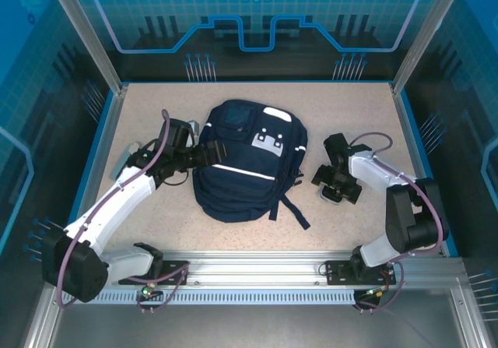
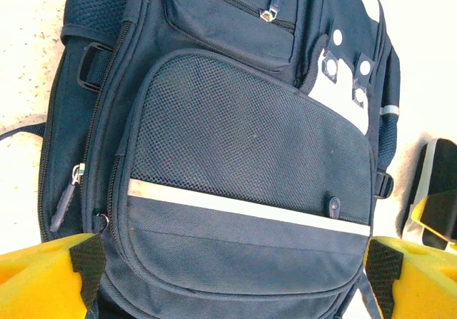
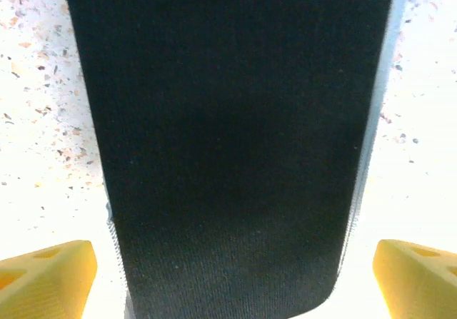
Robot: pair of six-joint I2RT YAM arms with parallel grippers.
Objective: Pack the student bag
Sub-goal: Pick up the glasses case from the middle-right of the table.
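Wide-spread right tool (image 3: 234, 269) straddles a dark booklet (image 3: 228, 119); overhead adds the student bag (image 1: 243, 165).

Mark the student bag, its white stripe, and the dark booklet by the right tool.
student bag (image 1: 233, 192): top view, lower front panel.
white stripe (image 2: 243, 207): left wrist view, middle of the stripe.
dark booklet (image 3: 235, 140): right wrist view, centre of its cover.
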